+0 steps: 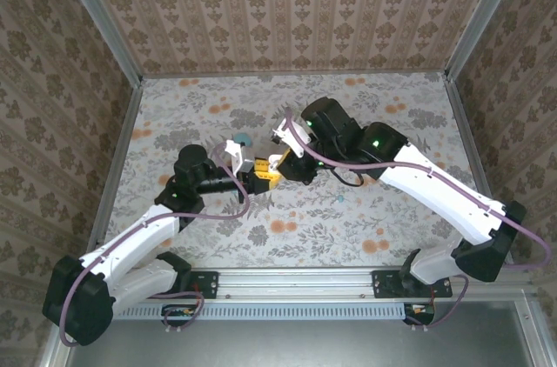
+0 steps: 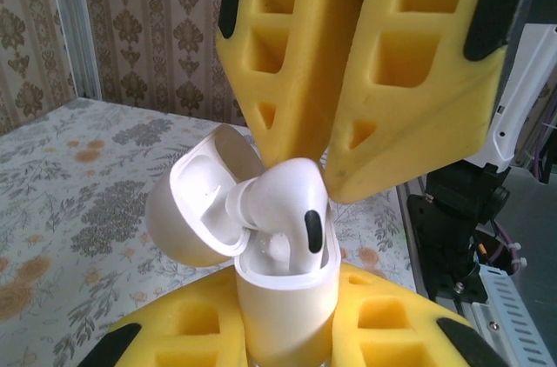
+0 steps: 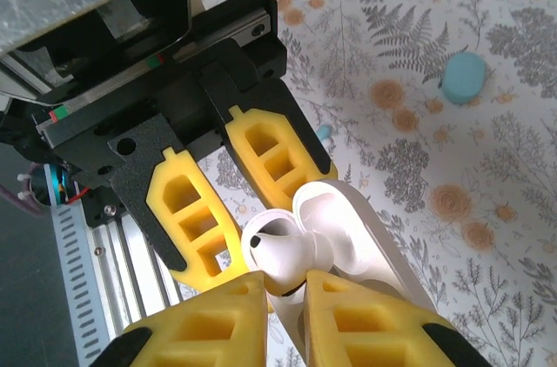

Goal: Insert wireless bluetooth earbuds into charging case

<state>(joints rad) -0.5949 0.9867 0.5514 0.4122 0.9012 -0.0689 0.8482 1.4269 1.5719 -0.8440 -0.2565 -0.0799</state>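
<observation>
- My left gripper (image 2: 287, 319) was closed on the body of the charging case (image 2: 283, 297), which it held upright with the lid (image 2: 196, 202) open toward 9 o'clock.
- My right gripper (image 3: 285, 290) pinched a white earbud (image 2: 283, 202) at the mouth of the case. I judged it crooked and only partly in its well.
- It was not yet seated. A teal-blue piece (image 1: 241, 138), perhaps another earbud, lay on the surface (image 1: 392, 123) at 11 o'clock from the grippers.

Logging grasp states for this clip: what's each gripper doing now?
Left gripper: closed on the glossy white plastic charging case, lid open.
Right gripper: closed on a glossy white plastic earbud.
</observation>
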